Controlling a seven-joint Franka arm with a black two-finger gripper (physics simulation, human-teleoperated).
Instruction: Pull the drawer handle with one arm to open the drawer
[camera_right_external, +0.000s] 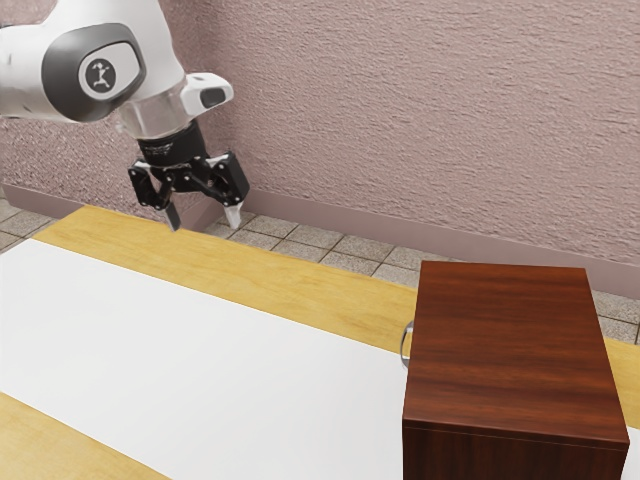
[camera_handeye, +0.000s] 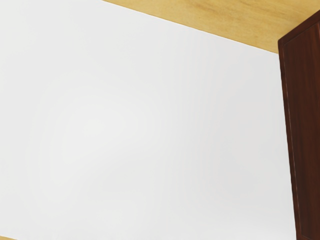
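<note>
A dark wooden drawer cabinet (camera_right_external: 510, 360) stands on the table at the exterior view's right. A thin metal handle (camera_right_external: 406, 343) curves out from its left-facing side. My gripper (camera_right_external: 204, 217) hangs open in the air at the upper left, well above the table and far from the handle, with nothing between its fingers. In the wrist view an edge of the cabinet (camera_handeye: 302, 125) shows beside the white surface.
The table (camera_right_external: 250, 265) has a light wood top with a broad white mat (camera_right_external: 200, 350) across its middle. Behind it run a tiled floor (camera_right_external: 320, 245) and a rough pinkish wall (camera_right_external: 420, 110).
</note>
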